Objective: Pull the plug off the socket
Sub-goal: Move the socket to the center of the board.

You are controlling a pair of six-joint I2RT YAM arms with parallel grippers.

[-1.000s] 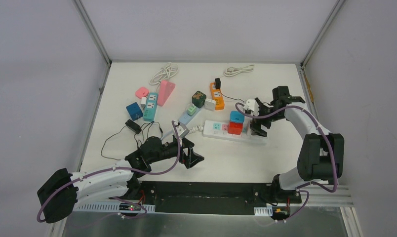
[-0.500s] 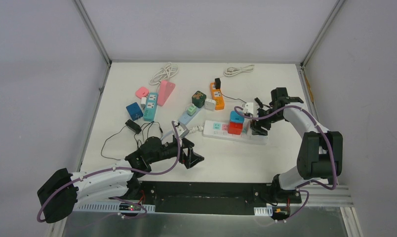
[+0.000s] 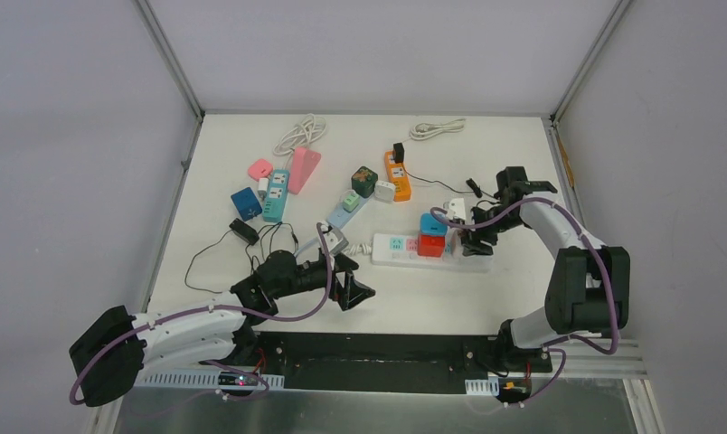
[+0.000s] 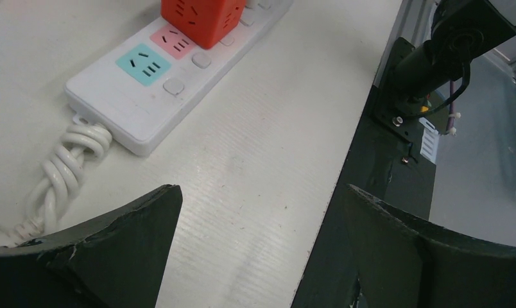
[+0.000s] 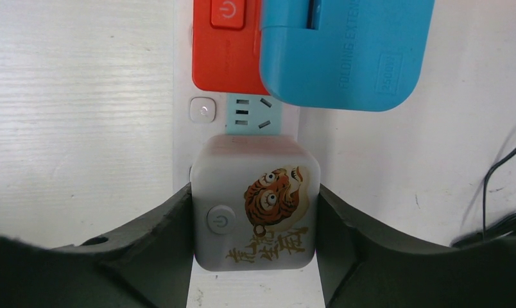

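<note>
A white cube plug with a tiger print (image 5: 255, 205) sits on the end of a white power strip (image 5: 183, 147). My right gripper (image 5: 254, 192) is shut on it, one finger pressed on each side. In the top view my right gripper (image 3: 473, 237) covers the plug at the strip's (image 3: 396, 246) right end. A red adapter (image 5: 223, 51) and a blue adapter (image 5: 345, 51) are plugged in beside it. My left gripper (image 3: 355, 291) is open and empty near the table's front edge, left of the strip (image 4: 178, 70).
An orange strip (image 3: 397, 175), a teal strip (image 3: 275, 194), a pink block (image 3: 303, 169), a blue cube (image 3: 245, 202) and a black adapter with its wire (image 3: 244, 231) lie farther back and left. White cable coils (image 3: 301, 134) lie at the back. The table's front edge (image 4: 364, 128) runs under my left gripper.
My right gripper has moved down and nearer onto the right end of the power strip. The strip has shifted slightly. My left arm has barely moved.
</note>
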